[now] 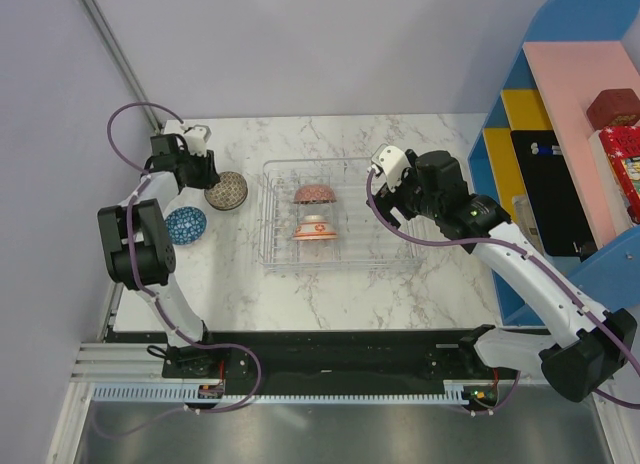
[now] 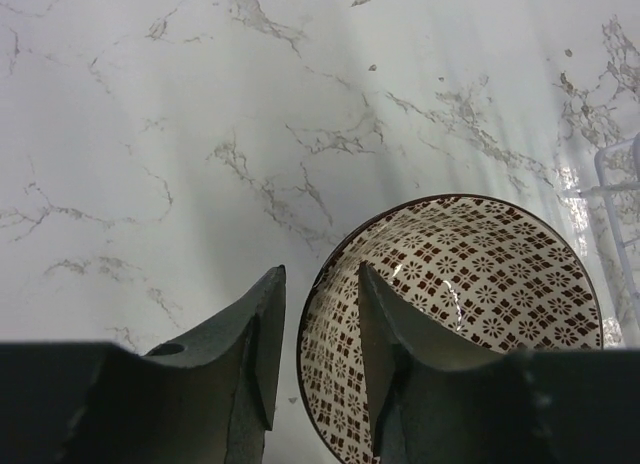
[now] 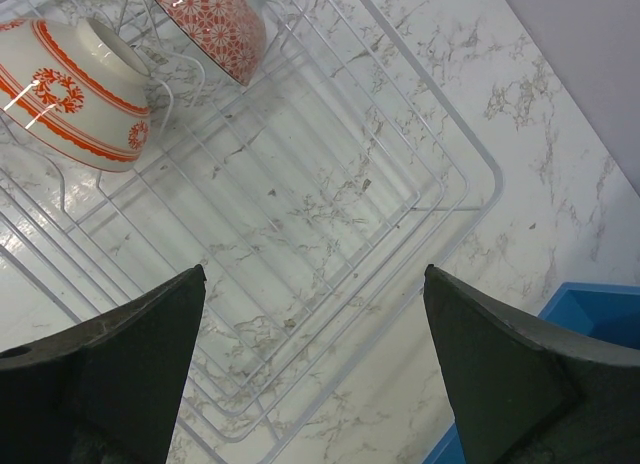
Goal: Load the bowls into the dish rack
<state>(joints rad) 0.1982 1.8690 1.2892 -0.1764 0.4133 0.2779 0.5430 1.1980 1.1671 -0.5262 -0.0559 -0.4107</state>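
Bowl (image 2: 470,284) with lattice pattern, left claw (image 2: 320,274) straddling rim

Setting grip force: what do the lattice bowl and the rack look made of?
Lattice bowl: probably glazed ceramic, judging by the glossy highlights over its printed pattern and its thin dark rim.
Rack: thin white rods with a slight sheen. It could be coated wire or plastic; the look leaves it open.
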